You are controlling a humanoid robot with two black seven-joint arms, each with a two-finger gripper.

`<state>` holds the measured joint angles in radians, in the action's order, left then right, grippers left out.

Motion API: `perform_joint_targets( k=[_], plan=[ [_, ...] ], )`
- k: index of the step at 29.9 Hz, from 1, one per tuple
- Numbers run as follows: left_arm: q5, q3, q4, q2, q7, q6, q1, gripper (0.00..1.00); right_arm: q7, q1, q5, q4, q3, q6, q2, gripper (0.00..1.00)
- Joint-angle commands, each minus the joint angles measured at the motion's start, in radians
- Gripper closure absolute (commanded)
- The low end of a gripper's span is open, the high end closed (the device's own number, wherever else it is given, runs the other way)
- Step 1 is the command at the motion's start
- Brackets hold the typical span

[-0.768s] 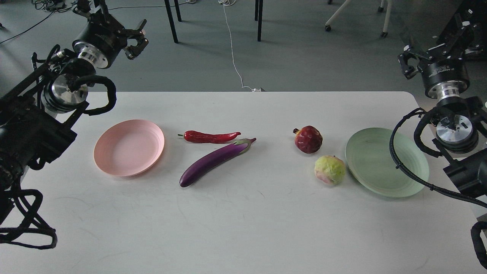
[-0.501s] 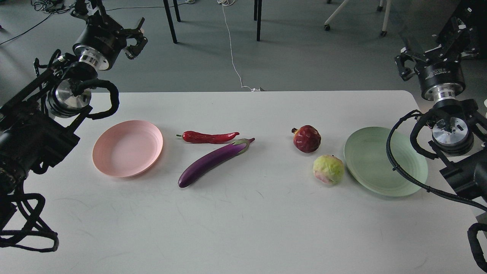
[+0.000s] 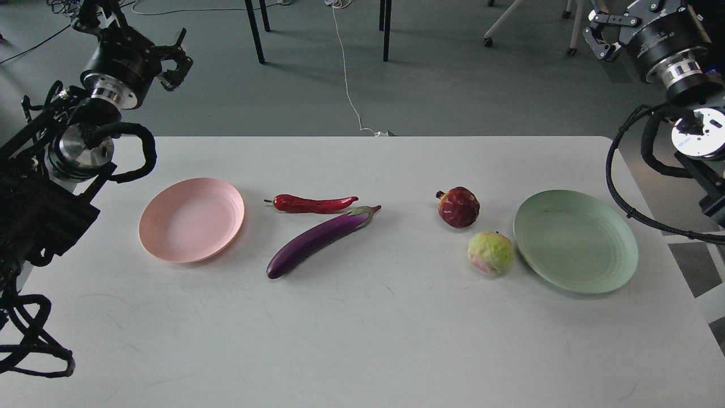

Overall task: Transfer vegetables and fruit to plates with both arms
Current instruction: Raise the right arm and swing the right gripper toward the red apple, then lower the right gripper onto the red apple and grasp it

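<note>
A purple eggplant [image 3: 320,240] lies slanted at the table's middle. A red chili pepper [image 3: 311,203] lies just behind it. The pale pink plate [image 3: 191,220] is to their left and holds nothing. A dark red pomegranate [image 3: 458,207] and a yellow-green bumpy ball [image 3: 490,253] sit right of centre. The ball is next to the mint green plate [image 3: 575,241], which holds nothing. My left gripper [image 3: 139,31] is open and empty, raised beyond the table's far left corner. My right gripper [image 3: 643,14] is open and empty, raised beyond the far right corner.
The white table [image 3: 362,340] has its far edge behind the plates and its right edge close to the green plate. Chair and table legs [image 3: 385,28] and a white cable [image 3: 346,79] are on the floor beyond. Arm cables [image 3: 617,187] loop near the green plate.
</note>
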<state>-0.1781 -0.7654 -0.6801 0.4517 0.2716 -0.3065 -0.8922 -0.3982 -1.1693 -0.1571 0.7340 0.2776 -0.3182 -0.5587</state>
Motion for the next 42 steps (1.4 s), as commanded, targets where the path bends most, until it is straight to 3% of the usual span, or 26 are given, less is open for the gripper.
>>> perform_joint_targets(
  k=[1, 9, 20, 25, 31, 42],
  plan=[
    [0.0, 0.0, -0.001, 0.007, 0.009, -0.016, 0.004, 0.02, 0.002, -0.166, 0.051, -0.001, -0.294, 0.001, 0.028, 0.02],
    [-0.004, 0.0, -0.001, 0.01, 0.004, -0.025, 0.035, 0.02, -0.001, -0.427, 0.368, 0.001, -0.771, 0.002, 0.227, 0.02],
    [-0.035, -0.002, -0.007, 0.009, 0.001, -0.025, 0.029, 0.02, -0.005, -0.437, 0.692, -0.01, -1.227, 0.03, 0.477, 0.05],
    [-0.04, -0.003, -0.007, 0.005, 0.012, -0.019, 0.033, 0.02, -0.005, -0.383, 0.709, -0.019, -1.321, 0.088, 0.505, 0.06],
    [-0.041, -0.003, -0.007, 0.005, 0.014, -0.017, 0.033, 0.02, -0.004, -0.314, 0.712, -0.113, -1.402, 0.09, 0.539, 0.06],
    [-0.041, -0.003, -0.007, 0.004, 0.014, -0.016, 0.033, 0.02, -0.002, -0.248, 0.752, -0.137, -1.445, 0.09, 0.543, 0.07]
  ],
)
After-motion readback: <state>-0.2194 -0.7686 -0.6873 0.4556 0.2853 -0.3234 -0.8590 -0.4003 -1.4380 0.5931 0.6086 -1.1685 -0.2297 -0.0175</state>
